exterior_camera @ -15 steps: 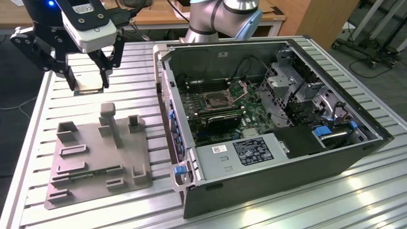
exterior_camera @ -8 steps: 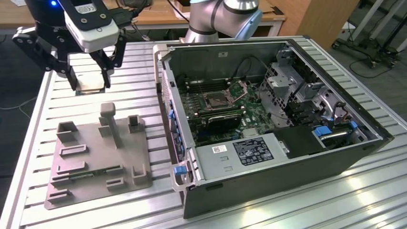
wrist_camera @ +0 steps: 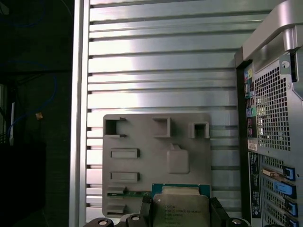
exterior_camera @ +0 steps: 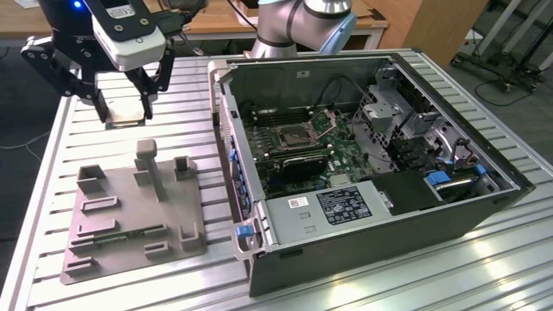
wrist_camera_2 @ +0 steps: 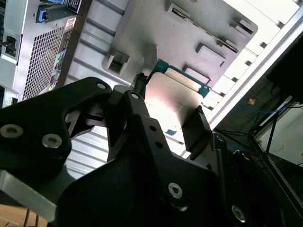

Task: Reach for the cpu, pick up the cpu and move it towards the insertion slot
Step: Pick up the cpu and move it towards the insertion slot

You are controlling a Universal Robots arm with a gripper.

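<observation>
Hand (exterior_camera: 124,107) pinching cpu (wrist_camera: 182,208) by opposite edges, above counter (exterior_camera: 190,84). Insertion slot (exterior_camera: 292,135) lies toward exterior view's right, inside open case (exterior_camera: 389,220), well apart.

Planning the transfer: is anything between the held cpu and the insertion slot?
Yes: the case wall rises between the cpu, held by the end effector, and the insertion slot, whose hinged plate stands open.
</observation>
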